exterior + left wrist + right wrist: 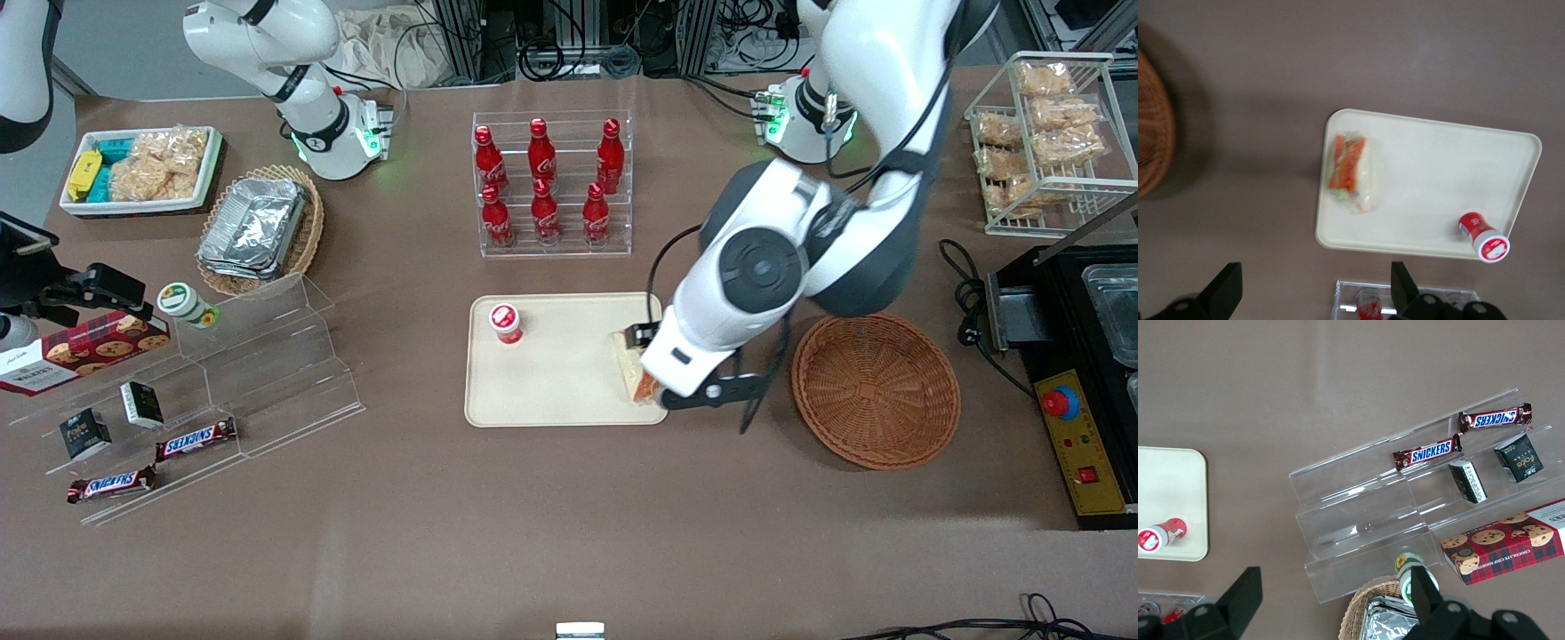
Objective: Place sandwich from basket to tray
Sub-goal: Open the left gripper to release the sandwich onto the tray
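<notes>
Left wrist view: sandwich is seen lying on tray; gripper is raised above, fingers apparently spread open, basket at 9 o'clock.

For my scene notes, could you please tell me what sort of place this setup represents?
Probably a lab mock-up of a snack shop: red cola bottles in a clear acrylic rack, chocolate bars on clear tiered shelves, and a wrapped triangular sandwich on a cream-beige plastic tray below the open tool.
</notes>
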